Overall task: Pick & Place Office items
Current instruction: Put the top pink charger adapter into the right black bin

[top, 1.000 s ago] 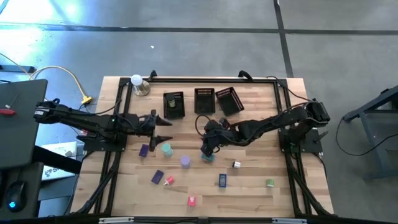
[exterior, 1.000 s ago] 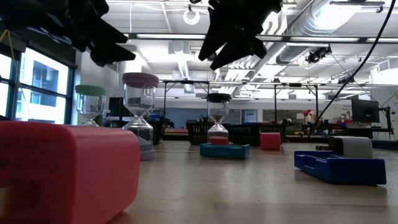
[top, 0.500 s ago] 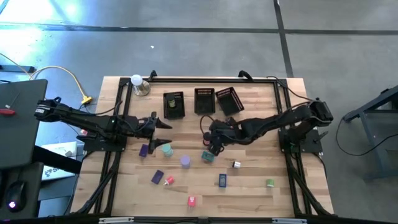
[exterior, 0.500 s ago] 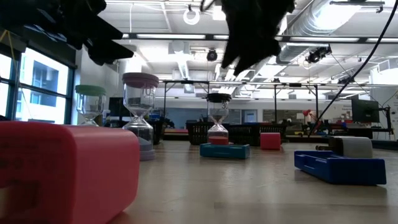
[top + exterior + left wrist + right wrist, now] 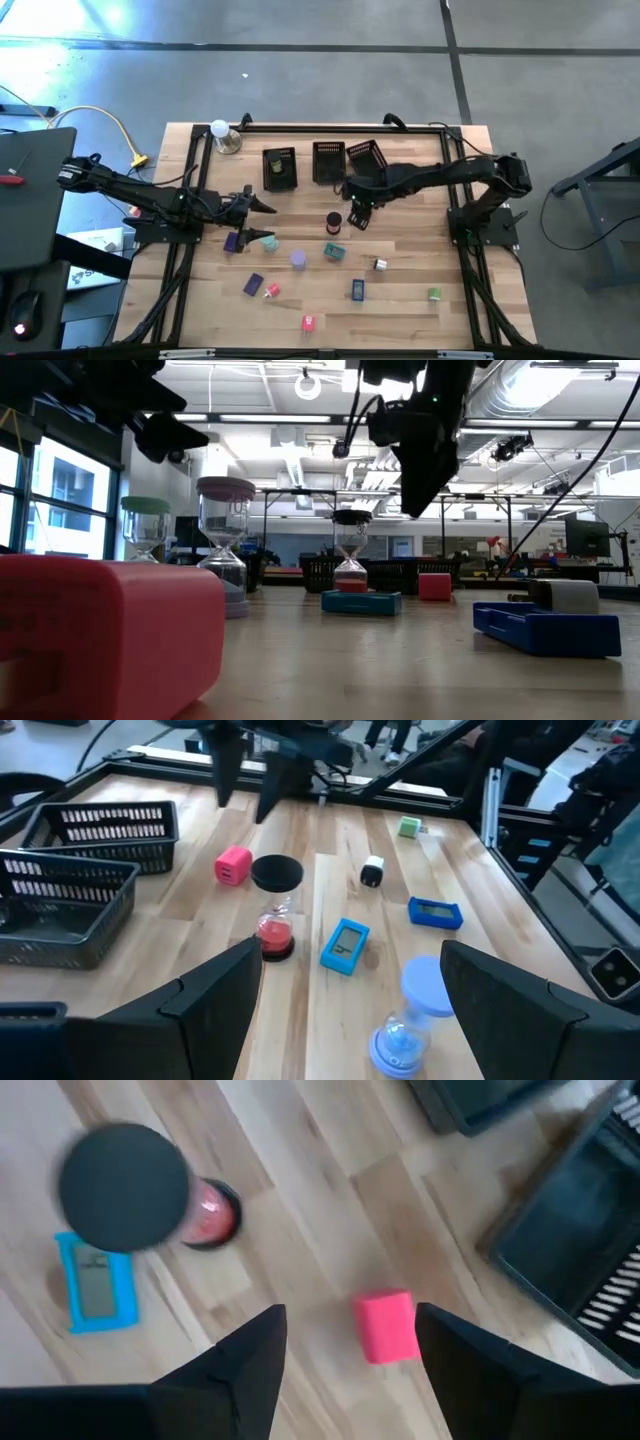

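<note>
Since a second ago the right gripper has left the teal piece and swung toward 12 o'clock. Its fingers are apart and grip nothing. With the high view as a dial, the pink block lies nearest at 6 o'clock. Beyond it are the blue piece, the green piece toward 4 o'clock, and the purple piece toward 7. The teal piece rests near the centre, and the black-topped hourglass stands just past it. The right gripper hovers beside that hourglass, above a small pink cube. At 9 o'clock the left gripper waits, fingers spread and empty. Three baskets line 12 o'clock.
</note>
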Robot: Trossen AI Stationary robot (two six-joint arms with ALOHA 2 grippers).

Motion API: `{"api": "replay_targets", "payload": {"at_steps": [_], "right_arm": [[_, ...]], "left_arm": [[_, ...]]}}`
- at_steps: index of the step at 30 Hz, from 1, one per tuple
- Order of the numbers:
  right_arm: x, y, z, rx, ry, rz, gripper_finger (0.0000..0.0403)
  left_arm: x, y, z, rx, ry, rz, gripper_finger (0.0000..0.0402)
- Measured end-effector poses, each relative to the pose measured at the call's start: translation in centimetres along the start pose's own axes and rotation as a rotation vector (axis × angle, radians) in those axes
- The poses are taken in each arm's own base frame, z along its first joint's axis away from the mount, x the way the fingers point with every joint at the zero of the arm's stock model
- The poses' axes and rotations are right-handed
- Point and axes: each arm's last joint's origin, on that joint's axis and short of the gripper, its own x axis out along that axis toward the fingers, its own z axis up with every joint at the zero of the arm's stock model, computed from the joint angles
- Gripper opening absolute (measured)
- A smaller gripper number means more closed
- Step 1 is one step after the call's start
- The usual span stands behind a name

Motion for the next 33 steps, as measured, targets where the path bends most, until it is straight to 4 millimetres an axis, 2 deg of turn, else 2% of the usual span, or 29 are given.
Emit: {"api": "replay_targets", "payload": {"at_steps": [7,11,16,27,33], "right_arm": [[2.4,-2.5,-1.4,0.046,0.139,-0.001,0.0188],[3.7,-3.5,-1.7,0.049,0.127,-0.003,0.0178],[4.0,-4.3,-1.5,0.051,0.121,-0.009,0.0175],[4.1,-3.9,-0.8,0.003,0.055,0.041,0.0177],[4.0,-3.7,-0.7,0.035,0.052,0.084,0.0217]], "left_arm": [[0.0,-0.3,0.0,0.004,0.0,-0.02,0.0301],[-0.1,-0.3,0.0,0.004,0.0,-0.02,0.0301],[0.0,-0.3,0.0,0.004,-0.003,-0.006,0.0301],[0.0,-0.3,0.0,0.005,-0.003,-0.006,0.0301],[0.0,-0.3,0.0,-0.011,-0.003,-0.007,0.0301]]}}
